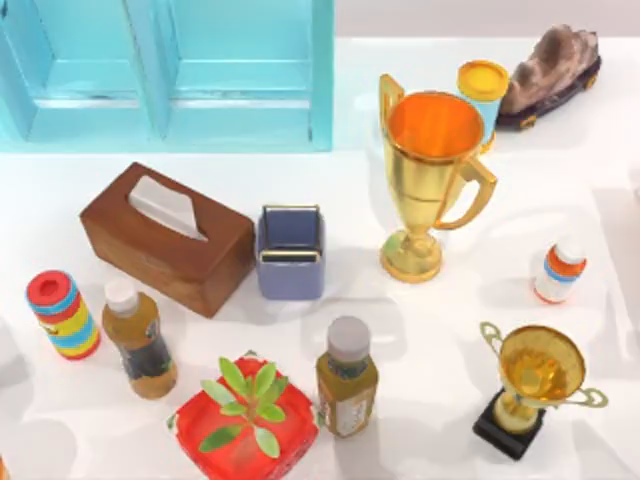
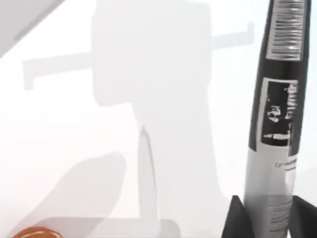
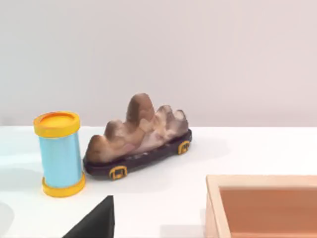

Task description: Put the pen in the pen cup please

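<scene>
The pen [image 2: 280, 124], black and silver with a barcode label, stands gripped between the dark fingers [image 2: 235, 220] of the left tool [image 2: 270, 223], held above the white tabletop [image 2: 74, 148]. The pen cup [image 1: 290, 252] sits near the tabletop's middle, just beside the wooden tissue box [image 1: 165, 238] and left of the big gold trophy [image 1: 430, 180]. Whether the right tool [image 3: 94, 223] is wide or narrow I cannot tell; its wrist view faces a light-blue cylinder [image 3: 59, 153] and a rock ornament [image 3: 141, 134]

Wooden tissue box [image 1: 167, 238] left of centre; big gold trophy cup [image 1: 430, 180] right of centre, light-blue cylinder with yellow rim [image 1: 484, 88] behind it, brown rock ornament on dark base [image 1: 553, 70] far right, possibly touching.
</scene>
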`<move>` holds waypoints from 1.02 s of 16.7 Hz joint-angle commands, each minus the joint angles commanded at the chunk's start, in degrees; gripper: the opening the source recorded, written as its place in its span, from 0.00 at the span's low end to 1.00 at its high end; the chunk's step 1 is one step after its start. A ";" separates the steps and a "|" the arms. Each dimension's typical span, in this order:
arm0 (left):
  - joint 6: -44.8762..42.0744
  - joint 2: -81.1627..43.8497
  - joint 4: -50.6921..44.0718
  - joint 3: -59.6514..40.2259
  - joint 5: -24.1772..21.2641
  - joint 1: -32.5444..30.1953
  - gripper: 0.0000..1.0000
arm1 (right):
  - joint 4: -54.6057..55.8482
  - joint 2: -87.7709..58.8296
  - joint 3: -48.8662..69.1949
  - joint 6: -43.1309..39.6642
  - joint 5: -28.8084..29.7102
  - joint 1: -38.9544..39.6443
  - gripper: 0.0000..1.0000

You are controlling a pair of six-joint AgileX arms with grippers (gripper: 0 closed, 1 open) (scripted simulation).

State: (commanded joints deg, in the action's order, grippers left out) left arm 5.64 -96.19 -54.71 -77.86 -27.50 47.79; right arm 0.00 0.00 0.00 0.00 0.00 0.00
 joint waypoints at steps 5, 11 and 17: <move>-0.51 1.63 23.56 0.69 22.27 -15.88 0.00 | 0.00 0.00 0.00 0.00 0.00 0.00 1.00; -4.22 -1.91 64.52 8.17 56.54 -45.08 0.00 | 0.00 0.00 0.00 0.00 0.00 0.00 1.00; -11.96 -9.67 103.74 18.66 85.50 -77.86 0.00 | 0.00 0.00 0.00 0.00 0.00 0.00 1.00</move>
State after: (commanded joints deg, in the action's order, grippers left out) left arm -6.31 -105.86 49.04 -59.20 58.00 -30.06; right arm 0.00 0.00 0.00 0.00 0.00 0.00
